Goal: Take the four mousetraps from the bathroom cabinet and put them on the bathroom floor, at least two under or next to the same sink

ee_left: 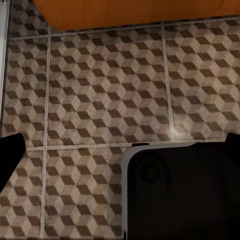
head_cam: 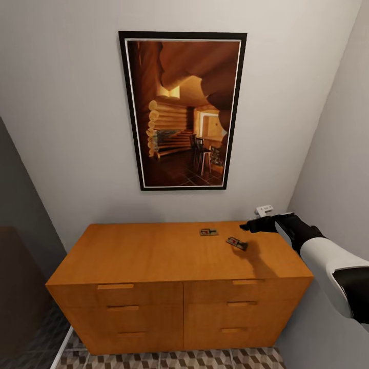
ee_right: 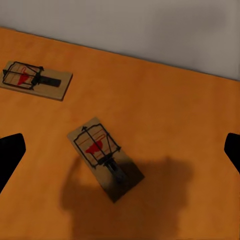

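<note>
A wide orange-brown wooden cabinet (head_cam: 179, 277) with a smooth flat top is seen standing against a pale grey wall, below a black-framed picture (head_cam: 183, 110) of a log-cabin interior. Six slot-like recessed drawer handles can be counted on its front, three in each of two columns.

Two small flat tan wooden mousetraps are counted on the cabinet top, toward its right rear part. One mousetrap (head_cam: 208, 232) lies near the back edge, close to the wall; the other mousetrap (head_cam: 237, 243) lies just in front and to the right of it, turned at an angle, the two being apart. In the right wrist view each trap, the farther (ee_right: 36, 80) and the nearer (ee_right: 105, 159), is shown with a black metal spring bar and a red bait patch.

The black right end effector (head_cam: 246, 226) is held over the right rear part of the cabinet top, above the angled trap, with a shadow cast beside that trap. Its fingers (ee_right: 10, 152) are spread wide, nothing being pinched.

The fingers (ee_left: 11, 150) of the left end effector appear to be spread apart, though little of them is shown, over the cube-patterned brown, beige and white bathroom floor tiles (ee_left: 100, 90) in front of the cabinet's base.

A small white piece is seen on the right arm's wrist.
</note>
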`<state>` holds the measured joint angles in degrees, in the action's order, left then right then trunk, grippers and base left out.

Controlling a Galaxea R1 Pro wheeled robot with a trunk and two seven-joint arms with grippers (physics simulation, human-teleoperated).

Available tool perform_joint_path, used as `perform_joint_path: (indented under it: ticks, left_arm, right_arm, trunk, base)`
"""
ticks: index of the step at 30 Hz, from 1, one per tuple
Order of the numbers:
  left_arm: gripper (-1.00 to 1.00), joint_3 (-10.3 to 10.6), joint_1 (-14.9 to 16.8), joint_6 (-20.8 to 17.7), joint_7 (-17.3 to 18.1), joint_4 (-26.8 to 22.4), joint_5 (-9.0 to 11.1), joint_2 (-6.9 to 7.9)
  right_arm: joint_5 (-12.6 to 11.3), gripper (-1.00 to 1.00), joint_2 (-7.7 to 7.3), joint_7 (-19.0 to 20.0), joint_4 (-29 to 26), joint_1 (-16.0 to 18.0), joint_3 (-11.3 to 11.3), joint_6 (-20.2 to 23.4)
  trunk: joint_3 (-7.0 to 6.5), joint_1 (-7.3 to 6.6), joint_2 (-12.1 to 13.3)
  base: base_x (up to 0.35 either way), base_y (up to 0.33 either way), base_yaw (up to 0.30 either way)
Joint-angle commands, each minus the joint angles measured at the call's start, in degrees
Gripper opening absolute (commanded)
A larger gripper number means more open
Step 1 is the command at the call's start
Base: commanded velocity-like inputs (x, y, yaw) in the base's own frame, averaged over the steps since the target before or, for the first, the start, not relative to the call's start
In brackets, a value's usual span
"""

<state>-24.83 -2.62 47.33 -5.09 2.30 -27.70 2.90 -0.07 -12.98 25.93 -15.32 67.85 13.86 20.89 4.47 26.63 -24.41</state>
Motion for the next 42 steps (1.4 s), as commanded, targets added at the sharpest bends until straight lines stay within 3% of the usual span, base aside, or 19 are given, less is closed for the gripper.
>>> perform_joint_path:
  ticks: [1,18,24,27,35,42]
  left_arm:
    - [1.0,-0.1,0.0,0.2,-0.5,0.1,-0.6,0.03]
    - [1.0,0.0,-0.7,0.0,-0.4,0.3,-0.6,-0.18]
    - [1.0,0.0,-0.9,0.0,-0.3,0.3,-0.6,-0.22]
    - [1.0,0.0,-1.1,0.0,-0.2,0.3,-0.6,-0.2]
    - [1.0,0.0,-1.6,0.0,-0.1,0.3,-0.6,-0.1]
    - [1.0,0.0,-1.7,0.0,-0.1,0.2,-0.6,-0.09]
  right_arm:
    - [0.0,1.0,-0.03,0.2,-0.1,-0.1,0.1,0.3]
    - [0.1,1.0,-0.03,0.2,0.0,-1.5,0.2,0.2]
    - [0.1,1.0,-0.03,0.5,-0.1,-1.6,0.5,-2.0]
    - [0.6,1.0,-0.03,2.6,-0.2,-1.6,1.5,-4.2]
    - [2.6,1.0,-0.12,16.1,-0.3,-1.6,5.9,-9.7]
    - [3.0,1.0,-0.63,20.7,-0.3,-1.6,6.8,-15.6]
  trunk:
    - [0.11,0.03,-0.1]
    - [0.11,0.03,-0.1]
    - [0.11,0.03,-0.1]
    - [0.11,0.03,-0.1]
    - [0.11,0.03,-0.1]
    - [0.11,0.03,-0.1]
  base:
    - [0.002,0.0,0.0]
    - [0.0,0.0,0.0]
    - [0.0,0.0,0.0]
    - [0.0,0.0,0.0]
    - [0.0,0.0,0.0]
    - [0.0,0.0,0.0]
